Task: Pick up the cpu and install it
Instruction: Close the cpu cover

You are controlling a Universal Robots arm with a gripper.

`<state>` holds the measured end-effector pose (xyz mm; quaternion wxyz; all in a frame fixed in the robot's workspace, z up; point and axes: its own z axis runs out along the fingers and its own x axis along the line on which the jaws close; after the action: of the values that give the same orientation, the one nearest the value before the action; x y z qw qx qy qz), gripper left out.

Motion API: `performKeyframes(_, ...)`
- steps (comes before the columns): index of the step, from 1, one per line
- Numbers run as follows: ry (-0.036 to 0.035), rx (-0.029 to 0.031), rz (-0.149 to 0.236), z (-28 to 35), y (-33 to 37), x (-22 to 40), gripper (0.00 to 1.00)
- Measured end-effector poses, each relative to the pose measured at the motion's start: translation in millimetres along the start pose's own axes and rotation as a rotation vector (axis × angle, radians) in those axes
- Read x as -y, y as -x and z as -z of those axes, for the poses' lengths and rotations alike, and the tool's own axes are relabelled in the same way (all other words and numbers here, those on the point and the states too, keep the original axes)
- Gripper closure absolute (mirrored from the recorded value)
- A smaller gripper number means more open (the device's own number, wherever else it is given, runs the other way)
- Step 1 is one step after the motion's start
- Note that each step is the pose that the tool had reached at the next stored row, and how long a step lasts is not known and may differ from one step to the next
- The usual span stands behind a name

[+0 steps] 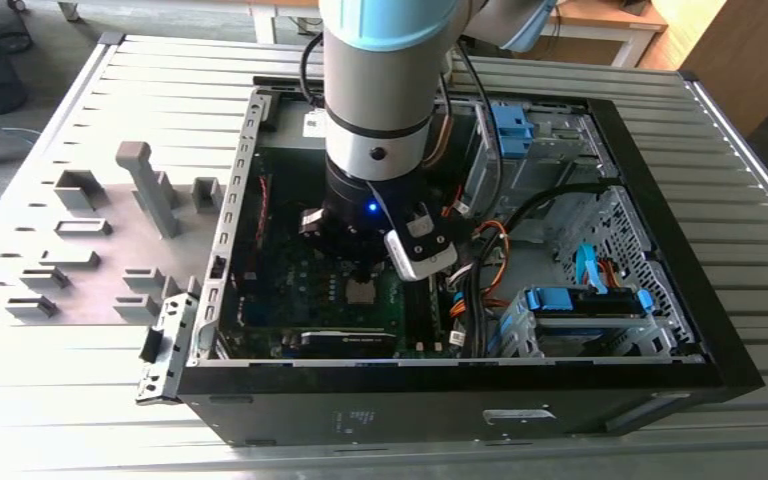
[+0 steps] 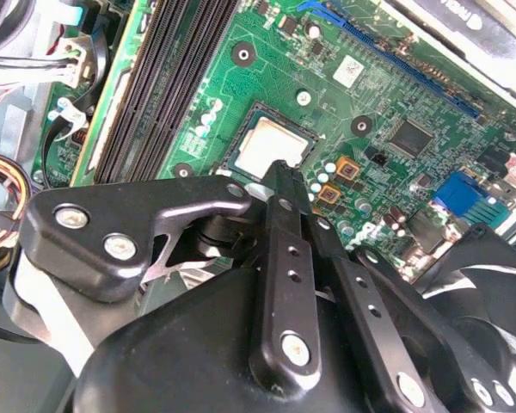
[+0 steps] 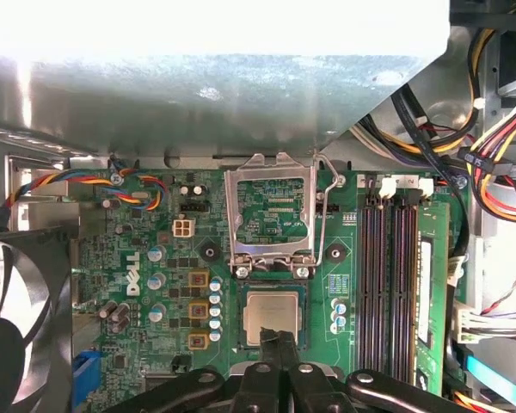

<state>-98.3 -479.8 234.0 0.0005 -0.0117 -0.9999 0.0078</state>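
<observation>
Most looks done: the cpu lies flat in the socket, its latch frame left open, the tool pinched together, empty, at the socket's edge.

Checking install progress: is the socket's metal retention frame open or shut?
Open: in the first wrist view the frame stands flipped back, and the cpu lies uncovered beside it.

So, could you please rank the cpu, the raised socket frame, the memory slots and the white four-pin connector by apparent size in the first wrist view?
1. memory slots and raised socket frame: alike, and the frame stands nearer the camera, so unranked.
2. cpu.
3. white four-pin connector.
</observation>
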Motion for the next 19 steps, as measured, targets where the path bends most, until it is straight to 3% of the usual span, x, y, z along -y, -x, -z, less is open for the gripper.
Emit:
performKeyframes(15, 0.0000, 0.0000, 0.000, 2.7, 0.2, 0.1, 0.89)
performKeyframes(19, 0.0000, 0.0000, 0.000, 2.7, 5.5, -0.1, 0.89)
